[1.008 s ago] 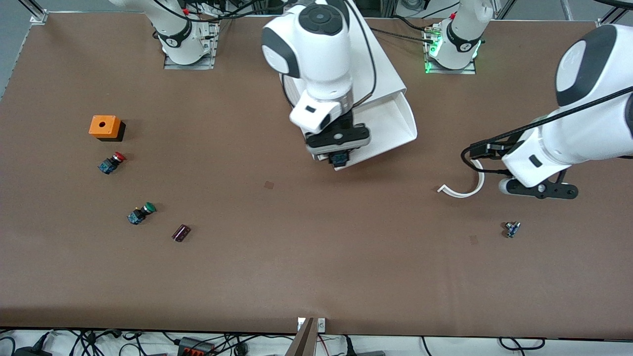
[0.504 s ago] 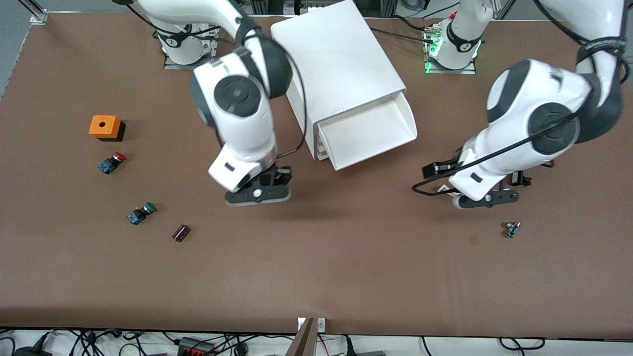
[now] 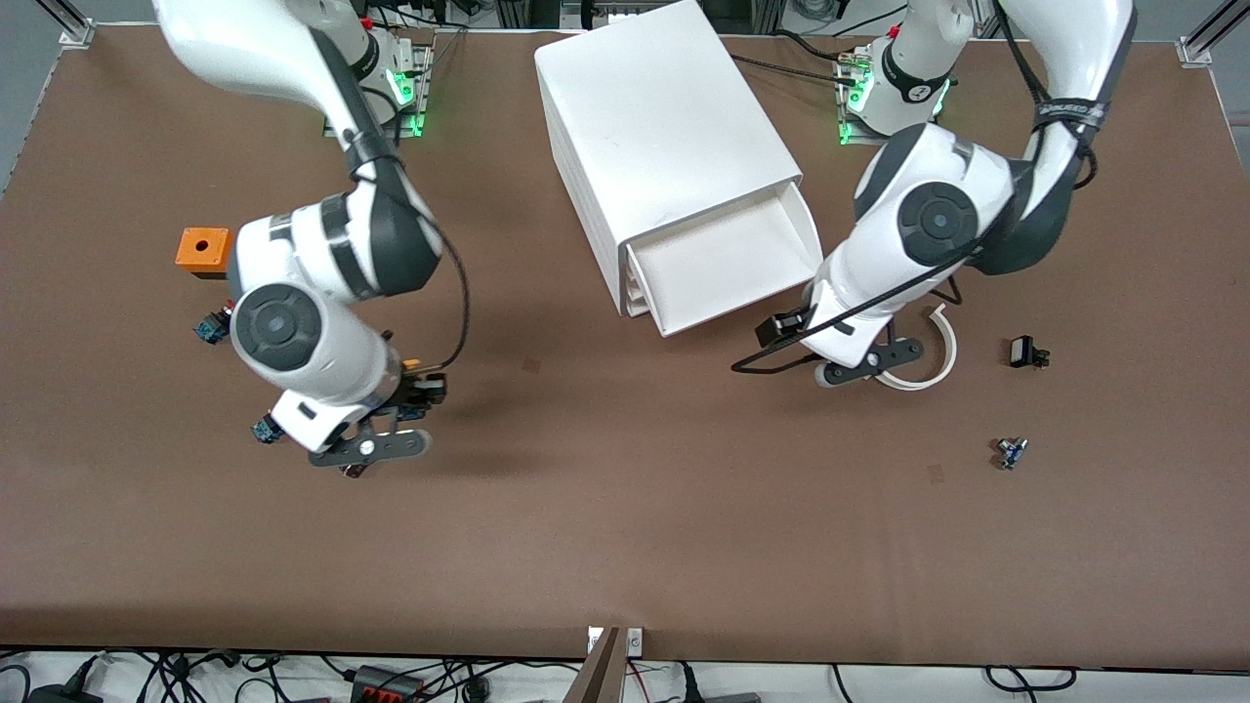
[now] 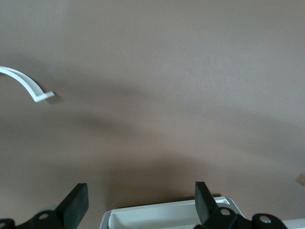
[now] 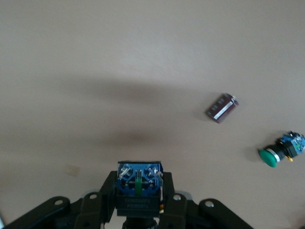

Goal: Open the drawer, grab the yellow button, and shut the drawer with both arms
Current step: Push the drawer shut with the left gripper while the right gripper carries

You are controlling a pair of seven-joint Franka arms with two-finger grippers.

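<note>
The white cabinet stands at the table's middle, near the arms' bases. Its top drawer is pulled out and looks empty. My right gripper is over the table toward the right arm's end. In the right wrist view it is shut on the button; only the button's blue-black body shows and its cap is hidden. My left gripper is well above the table beside the open drawer's front corner. In the left wrist view it is open, with the drawer's front rim between its fingers.
A green-capped button and a purple cylinder lie on the table under the right gripper. An orange box and a red-capped button are nearby. A white curved strip, a black part and a small blue part lie toward the left arm's end.
My right arm has swung from over the open drawer toward the right arm's end, carrying the button. My left arm has moved in to the drawer's front corner.
</note>
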